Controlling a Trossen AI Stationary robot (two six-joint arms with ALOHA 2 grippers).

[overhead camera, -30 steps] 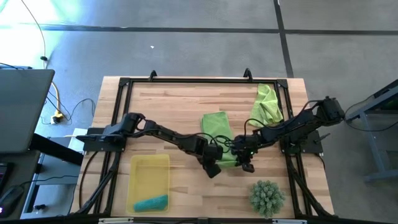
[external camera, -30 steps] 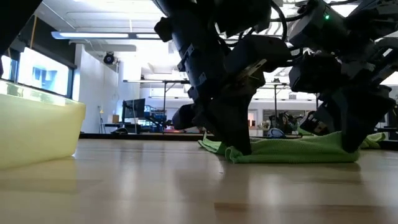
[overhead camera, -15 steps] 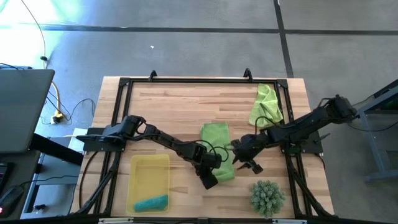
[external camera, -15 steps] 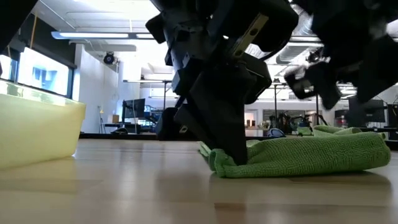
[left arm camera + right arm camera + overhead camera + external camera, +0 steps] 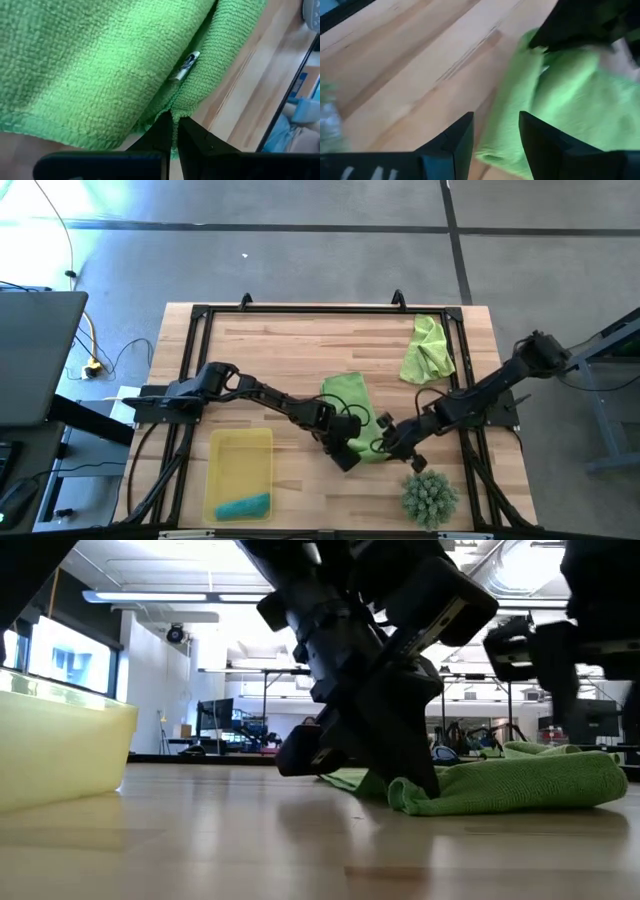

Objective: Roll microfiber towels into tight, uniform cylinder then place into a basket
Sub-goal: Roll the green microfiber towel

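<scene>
Nearest the front edge, in the yellow basket [image 5: 238, 470]: one teal towel [image 5: 243, 506] rolled and stowed, well apart from both sets of fingers. Mid-table: left gripper [image 5: 173, 131] shut on the near hem of the lime green towel [image 5: 352, 402], cloth pinched between the fingertips, probably to anchor or lift that edge for rolling. Just beside it, right gripper [image 5: 495, 145] parted and empty, straddling the towel's corner (likely lining up a fresh hold). Farthest back: second green towel [image 5: 427, 348], crumpled, untouched, awaiting its turn.
</scene>
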